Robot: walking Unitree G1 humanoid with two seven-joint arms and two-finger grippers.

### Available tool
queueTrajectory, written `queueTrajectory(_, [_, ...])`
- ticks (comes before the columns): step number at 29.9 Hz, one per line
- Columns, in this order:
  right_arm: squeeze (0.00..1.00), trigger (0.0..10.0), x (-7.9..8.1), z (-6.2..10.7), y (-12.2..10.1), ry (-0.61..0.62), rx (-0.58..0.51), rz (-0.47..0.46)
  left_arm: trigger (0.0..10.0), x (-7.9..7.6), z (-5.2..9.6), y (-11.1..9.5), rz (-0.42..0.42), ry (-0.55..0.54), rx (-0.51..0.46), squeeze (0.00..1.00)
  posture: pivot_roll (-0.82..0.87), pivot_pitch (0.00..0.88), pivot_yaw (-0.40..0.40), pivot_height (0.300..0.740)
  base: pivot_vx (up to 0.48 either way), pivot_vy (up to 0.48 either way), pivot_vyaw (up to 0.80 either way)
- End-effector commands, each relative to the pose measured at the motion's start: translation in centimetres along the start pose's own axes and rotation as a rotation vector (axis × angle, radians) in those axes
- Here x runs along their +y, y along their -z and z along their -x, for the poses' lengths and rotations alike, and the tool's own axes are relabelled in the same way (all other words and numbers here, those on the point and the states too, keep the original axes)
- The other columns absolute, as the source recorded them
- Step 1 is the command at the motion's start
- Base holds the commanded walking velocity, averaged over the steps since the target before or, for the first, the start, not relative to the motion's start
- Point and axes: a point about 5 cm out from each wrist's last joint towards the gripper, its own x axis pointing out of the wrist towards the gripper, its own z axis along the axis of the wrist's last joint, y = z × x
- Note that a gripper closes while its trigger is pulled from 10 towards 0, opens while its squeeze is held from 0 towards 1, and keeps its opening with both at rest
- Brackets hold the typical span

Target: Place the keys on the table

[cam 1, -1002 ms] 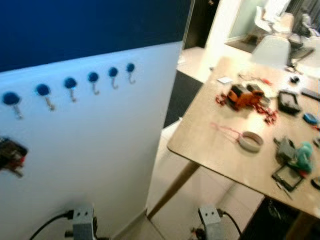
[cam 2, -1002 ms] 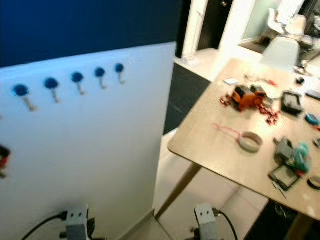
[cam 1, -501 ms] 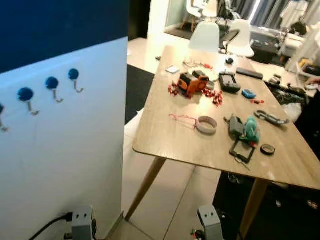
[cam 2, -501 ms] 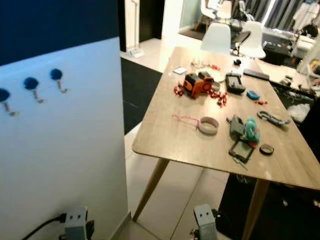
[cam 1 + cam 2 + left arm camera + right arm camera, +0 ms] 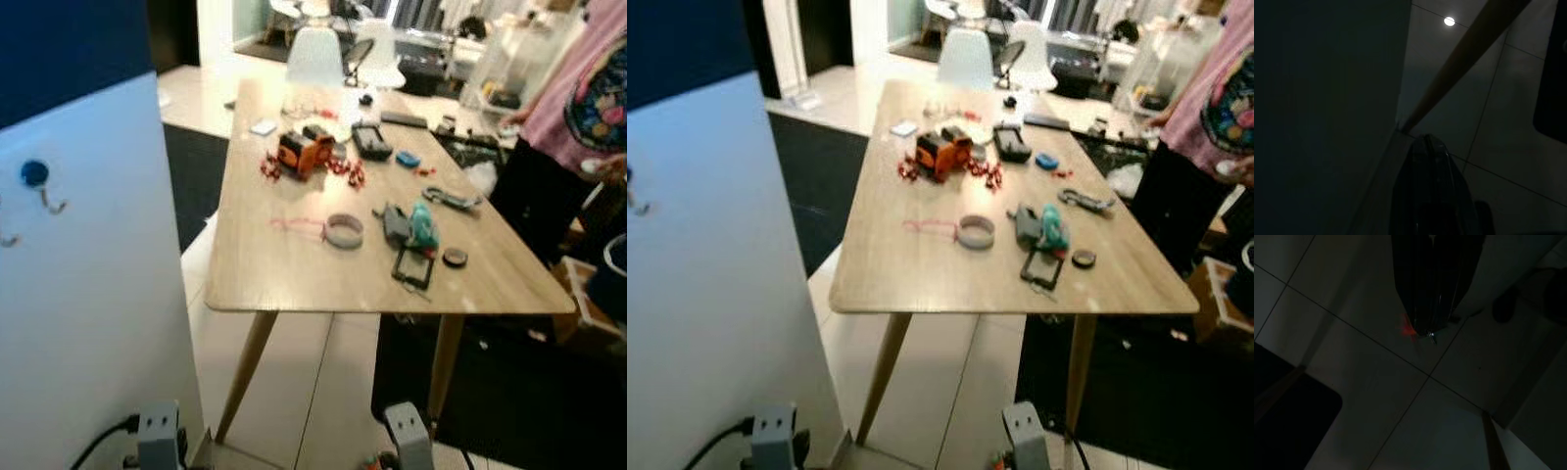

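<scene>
Two arms hang low, down by the floor. The right gripper (image 5: pixel 1425 328) is clenched on the keys (image 5: pixel 1429 336): a red tag and a bit of metal poke out at its tips, above the floor tiles (image 5: pixel 1376 396) and not on the table. The left gripper (image 5: pixel 1427 143) hangs in shadow beside a slanted table leg (image 5: pixel 1459 63); released or clenched, I cannot tell.

Ahead stands the wooden table (image 5: pixel 294 284). A roll of tape (image 5: pixel 344 231) lies near the middle, with a teal figure (image 5: pixel 423 223) toward the right edge and an orange toy (image 5: pixel 302 152) toward the far end. A person in a pink top (image 5: pixel 588 88) stands past the right edge. A white panel (image 5: pixel 98 294) with a blue hook (image 5: pixel 35 174) stands to the left.
</scene>
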Motion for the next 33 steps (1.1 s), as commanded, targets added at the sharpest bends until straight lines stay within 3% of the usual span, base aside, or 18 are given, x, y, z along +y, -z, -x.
queueTrajectory(1, [0.00, 10.0, -0.5, 0.1, -0.1, 0.009, -0.004, 0.009, 10.0, 0.1, 0.2, 0.4, 0.020, -0.009, 0.009, 0.00, 0.04, 0.053, -0.060, 0.740, 0.000, 0.000, 0.00])
queueTrajectory(8, [0.00, 10.0, -0.8, 0.0, -0.3, 0.016, 0.002, 0.011, 10.0, 0.3, 0.3, 0.4, 0.059, -0.039, 0.006, 0.00, 0.04, 0.054, -0.060, 0.740, 0.000, -0.214, 0.00])
queueTrajectory(33, [0.00, 10.0, -0.2, 0.1, 0.1, 0.010, 0.008, 0.017, 10.0, 0.0, -0.2, -0.7, 0.037, -0.013, -0.041, 0.00, 0.04, 0.066, -0.054, 0.740, 0.000, -0.471, 0.00])
